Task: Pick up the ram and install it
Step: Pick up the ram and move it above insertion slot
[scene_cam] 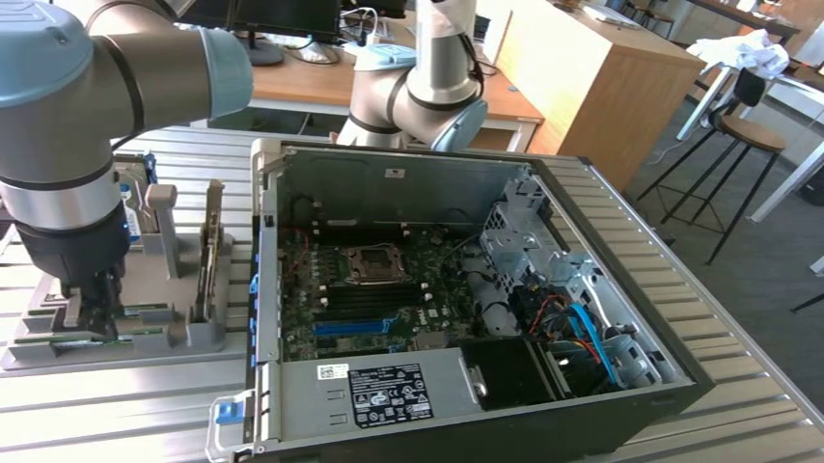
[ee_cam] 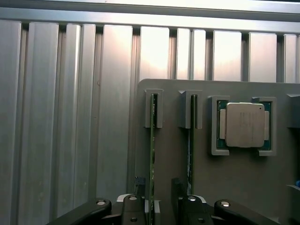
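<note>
Computer case (scene_cam: 386,183) centre frame on counter (scene_cam: 116,415), parts holder (scene_cam: 193,338) lower left beside it, hand (scene_cam: 93,311) straddling ram (ee_cam: 152,140) on edge in holder slot, stool (scene_cam: 747,135) upper right.

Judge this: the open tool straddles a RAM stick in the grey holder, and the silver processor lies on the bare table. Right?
No: the wrist view shows the processor seated in a pocket of the grey holder, not on the table. The rest holds.
</note>
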Controlling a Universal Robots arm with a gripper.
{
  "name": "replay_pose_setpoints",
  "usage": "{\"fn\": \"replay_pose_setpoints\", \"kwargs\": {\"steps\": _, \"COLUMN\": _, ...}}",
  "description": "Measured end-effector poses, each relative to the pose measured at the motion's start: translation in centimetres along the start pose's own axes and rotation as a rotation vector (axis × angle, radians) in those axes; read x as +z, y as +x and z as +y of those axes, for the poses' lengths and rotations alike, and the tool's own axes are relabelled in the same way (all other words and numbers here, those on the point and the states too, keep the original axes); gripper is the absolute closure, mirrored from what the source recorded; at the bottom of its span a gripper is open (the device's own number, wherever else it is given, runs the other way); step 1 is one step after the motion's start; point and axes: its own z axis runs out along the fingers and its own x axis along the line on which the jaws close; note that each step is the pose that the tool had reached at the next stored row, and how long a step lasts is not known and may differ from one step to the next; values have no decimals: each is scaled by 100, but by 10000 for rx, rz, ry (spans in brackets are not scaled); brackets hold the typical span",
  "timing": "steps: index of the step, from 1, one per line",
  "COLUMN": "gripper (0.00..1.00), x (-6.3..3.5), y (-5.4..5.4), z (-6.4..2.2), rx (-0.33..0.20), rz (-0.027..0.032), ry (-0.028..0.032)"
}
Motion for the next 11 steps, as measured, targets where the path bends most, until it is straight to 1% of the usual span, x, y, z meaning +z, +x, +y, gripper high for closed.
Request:
{"fn": "replay_pose_setpoints", "kwargs": {"steps": 4, "gripper": 64, "x": -1, "y": 0, "z": -38, "rx": 0, "rz": -4, "ry": 0}}
{"fn": "replay_pose_setpoints", "kwargs": {"steps": 11, "gripper": 64, "x": -1, "y": 1, "z": -42, "rx": 0, "rz": -6, "ry": -1}}
